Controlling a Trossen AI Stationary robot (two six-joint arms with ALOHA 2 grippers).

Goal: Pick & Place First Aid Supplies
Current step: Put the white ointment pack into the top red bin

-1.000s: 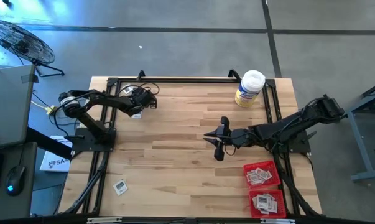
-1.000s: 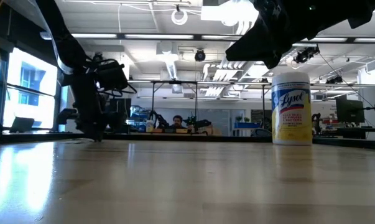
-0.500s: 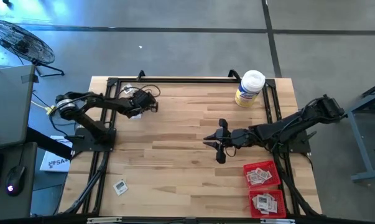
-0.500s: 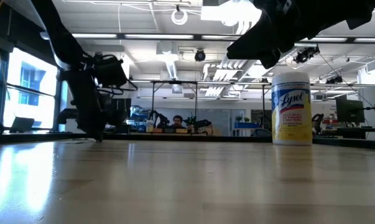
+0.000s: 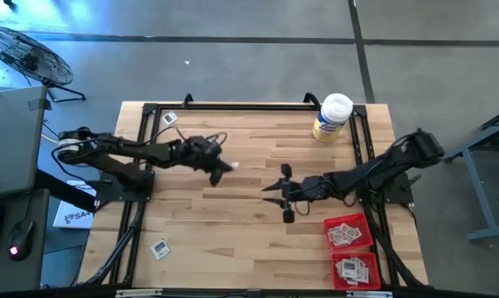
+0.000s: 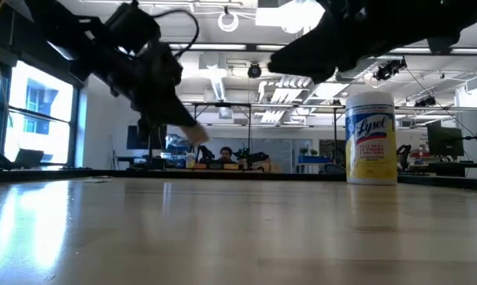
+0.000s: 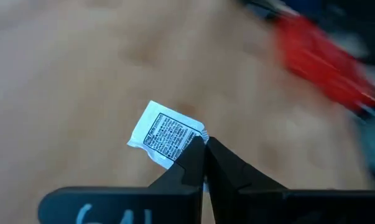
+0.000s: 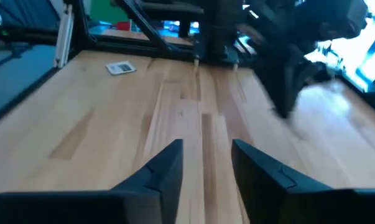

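The left gripper (image 5: 226,168) hung over the middle of the table (image 5: 232,223), its fingers (image 7: 193,163) pinched together on the corner of a packet (image 7: 165,134), which stuck out ahead of the tips clear of the wood. The right gripper (image 5: 281,188) faced it from just beside, fingers (image 8: 168,167) parted with nothing between them. Behind that gripper, near its arm's base, more packets lay in two red trays (image 5: 349,232), and two loose ones lay well apart, one (image 5: 160,247) at the table's left front edge and one (image 5: 170,118) at its far left corner.
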